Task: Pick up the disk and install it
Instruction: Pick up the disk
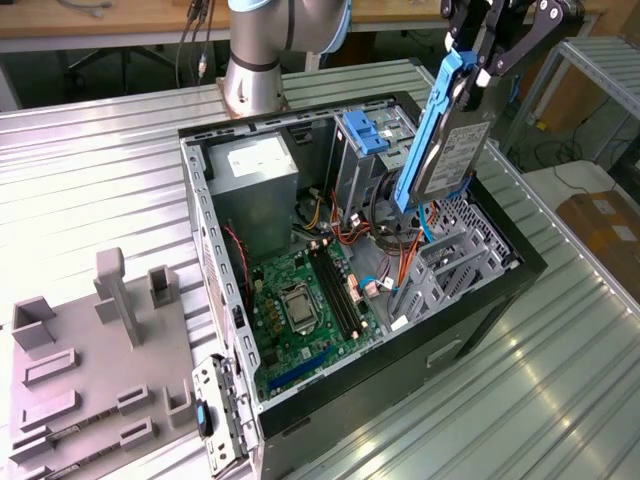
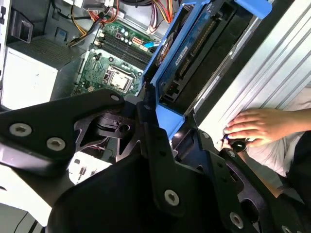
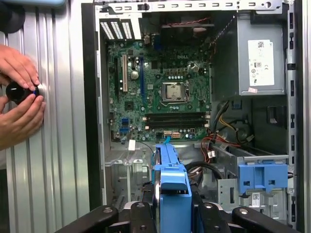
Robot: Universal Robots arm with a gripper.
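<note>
- Your gripper (image 1: 476, 62), upper right in the exterior view, has its fingers clamped on the disk (image 1: 455, 150).
- Disk hangs tilted above the open case (image 1: 197, 200).

A ribbed silver metal table (image 1: 90, 170) spans the workshop, its ridges catching bright glare toward the exterior view's lower right. Behind it runs a wooden bench (image 1: 100, 20), with dark cables (image 1: 192, 40) hanging over its edge. At the exterior view's right, a metal rack (image 1: 605, 60) stands over a pale floor (image 1: 570, 180), where a brown cardboard box (image 1: 605, 225) sits.
</note>
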